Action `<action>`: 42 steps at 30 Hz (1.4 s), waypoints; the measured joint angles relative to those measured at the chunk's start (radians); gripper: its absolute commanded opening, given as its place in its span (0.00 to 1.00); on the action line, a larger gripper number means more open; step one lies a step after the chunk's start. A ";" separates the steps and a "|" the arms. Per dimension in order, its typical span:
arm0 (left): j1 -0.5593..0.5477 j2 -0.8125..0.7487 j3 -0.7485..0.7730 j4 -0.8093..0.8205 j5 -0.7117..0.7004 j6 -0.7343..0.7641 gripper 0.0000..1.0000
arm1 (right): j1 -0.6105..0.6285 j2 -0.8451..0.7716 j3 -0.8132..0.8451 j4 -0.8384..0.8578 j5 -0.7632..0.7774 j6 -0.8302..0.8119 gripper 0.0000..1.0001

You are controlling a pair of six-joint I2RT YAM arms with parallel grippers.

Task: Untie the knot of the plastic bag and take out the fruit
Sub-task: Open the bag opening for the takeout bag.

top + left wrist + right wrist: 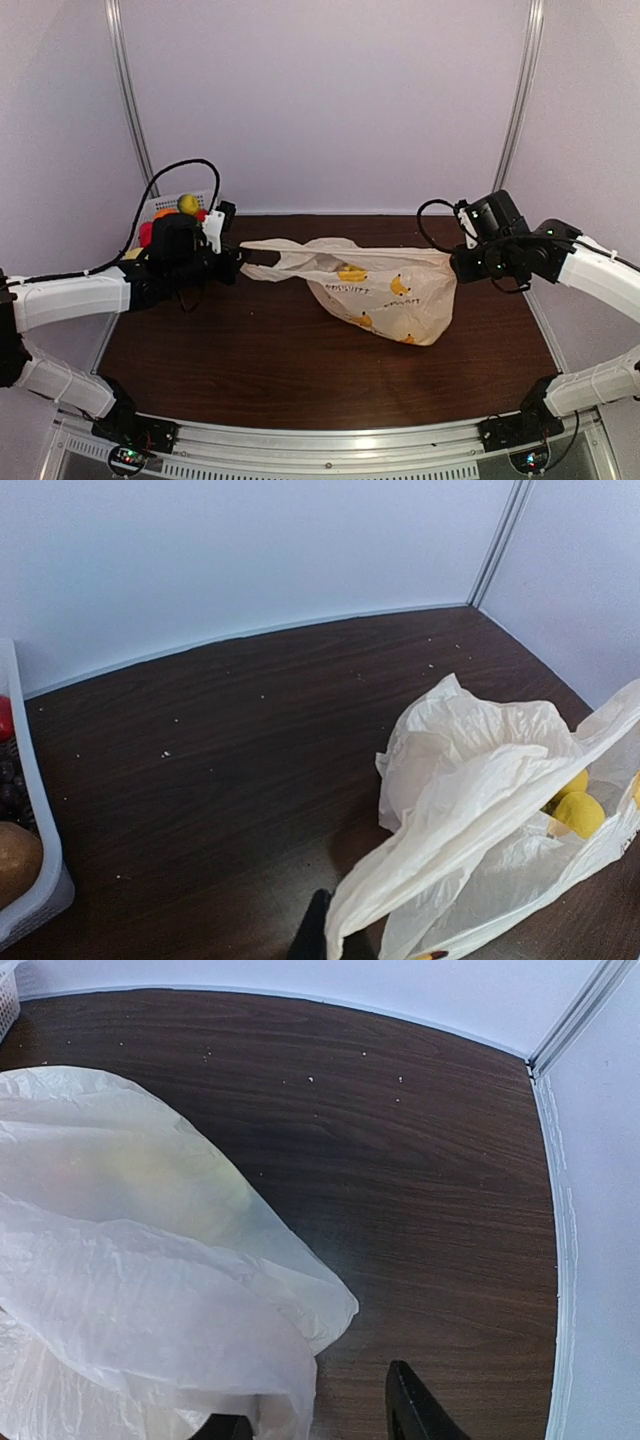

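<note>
Dark wood-grain table (300, 370), pale lilac walls on three sides. Plastic bag (385, 290) lies mid-table, slightly right of centre, stretched between the two arms. Its body rests on the wood, one handle loop runs left to the left gripper (238, 262), and the opposite upper corner is raised to the right gripper (455, 265). Left jaws: the wrist view shows two dark fingertips close together, with film between them running taut up and away; judged narrow, pinching the handle. Right jaws: two fingers (420, 1410) stand apart, a fold of film hanging between them and bare wood beside it; cannot tell whether they grip. Knot: no tight tie can be picked out in any view. Fruit (577, 810): yellow pieces show through the gaping mouth, low inside the body. White slotted basket (175, 205) with other toy pieces stands at back left. Handling judgement: the film is thin, soft, crinkly and light, probably slippery, and likely to stretch or tear under a hard tug. It keeps no shape, so the contents will roll as it shifts. Best hold is a gathered handle strip or bunched rim, not a single flat layer. The fruit looks small, light and rigid, suited to a pinch across its narrow width once the mouth is spread.
</note>
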 measured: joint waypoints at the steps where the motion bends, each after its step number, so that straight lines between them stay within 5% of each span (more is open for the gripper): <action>1: 0.006 -0.001 0.000 -0.004 0.000 -0.005 0.00 | -0.001 -0.009 0.000 -0.005 0.000 0.005 0.41; 14: 0.037 -0.023 -0.068 0.089 0.240 0.040 0.00 | 0.074 -0.109 0.082 -0.021 -0.136 -0.018 0.72; 25: 0.022 -0.045 -0.072 0.119 0.321 0.063 0.00 | 0.215 -0.032 0.159 0.070 -0.274 -0.053 0.57; 36: 0.016 -0.051 -0.093 0.119 0.326 0.062 0.00 | 0.242 0.196 0.132 0.082 -0.193 -0.001 0.69; 42: 0.016 -0.083 -0.127 0.118 0.283 0.055 0.00 | 0.254 0.213 -0.069 0.109 -0.211 0.072 0.69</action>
